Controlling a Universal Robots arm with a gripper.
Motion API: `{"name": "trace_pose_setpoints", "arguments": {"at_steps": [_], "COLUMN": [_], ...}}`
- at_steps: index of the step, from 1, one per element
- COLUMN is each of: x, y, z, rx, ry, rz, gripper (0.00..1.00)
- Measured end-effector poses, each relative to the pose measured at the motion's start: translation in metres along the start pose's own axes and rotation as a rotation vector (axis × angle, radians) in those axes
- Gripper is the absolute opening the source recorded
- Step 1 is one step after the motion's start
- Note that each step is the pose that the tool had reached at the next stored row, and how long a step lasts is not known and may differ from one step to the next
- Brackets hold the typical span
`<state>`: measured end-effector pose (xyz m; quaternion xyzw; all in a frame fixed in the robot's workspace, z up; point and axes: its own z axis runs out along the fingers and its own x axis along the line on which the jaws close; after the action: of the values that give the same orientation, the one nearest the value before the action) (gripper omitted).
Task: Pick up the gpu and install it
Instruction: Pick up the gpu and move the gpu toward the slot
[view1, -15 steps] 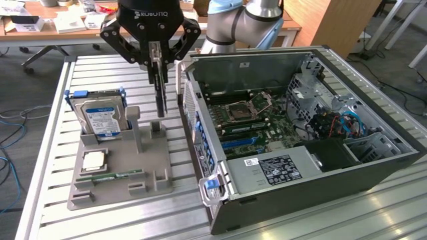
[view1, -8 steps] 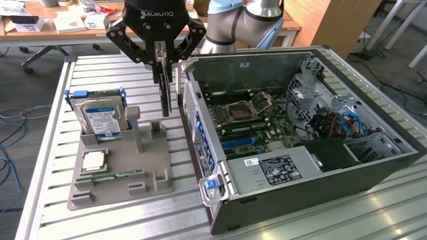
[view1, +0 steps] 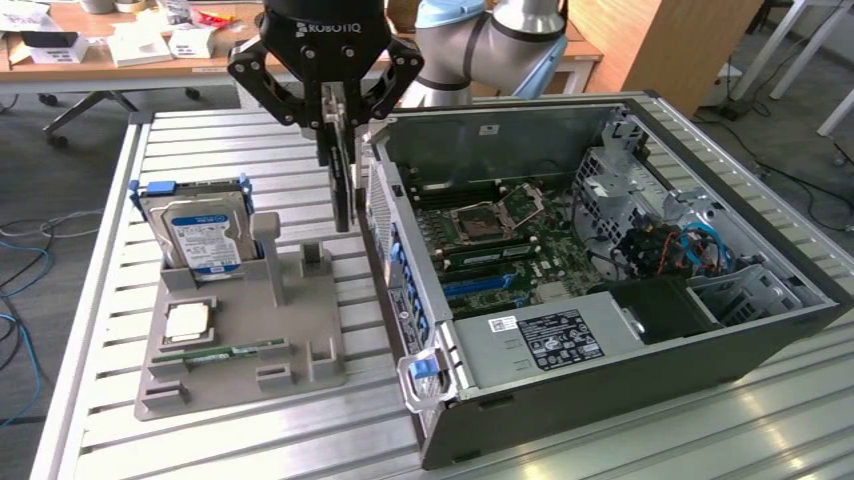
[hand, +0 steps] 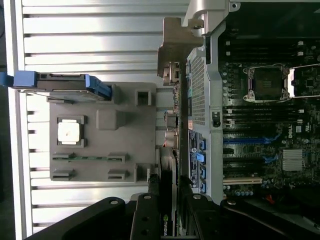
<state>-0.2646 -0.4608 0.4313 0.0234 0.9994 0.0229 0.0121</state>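
My gripper (view1: 342, 128) is shut on the gpu (view1: 346, 195), a thin black card that hangs edge-down from the fingers. It is in the air over the narrow gap between the grey parts holder (view1: 300, 330) and the open computer case (view1: 534, 370), close to the case's rear wall. In the wrist view the gpu (hand: 170, 190) runs edge-on away from my gripper (hand: 169, 212), with its pale metal bracket (hand: 174, 47) at the far end. The motherboard (hand: 260, 145) with its blue slots (hand: 250, 141) lies beside it inside the case.
The holder carries a silver hard drive (view1: 203, 232) with blue rails, a CPU chip (view1: 187, 320) and a green RAM stick (view1: 224, 352). Cables and a drive cage (view1: 681, 240) crowd the case's far side. The slatted metal table (view1: 200, 440) extends around both.
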Motion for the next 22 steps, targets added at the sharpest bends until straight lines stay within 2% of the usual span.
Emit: {"name": "trace_pose_setpoints", "arguments": {"at_steps": [22], "x": [-0.024], "y": [0.0011], "z": [0.0006], "rx": [0.0], "ry": [0.0], "rz": [0.0], "gripper": [0.26]}}
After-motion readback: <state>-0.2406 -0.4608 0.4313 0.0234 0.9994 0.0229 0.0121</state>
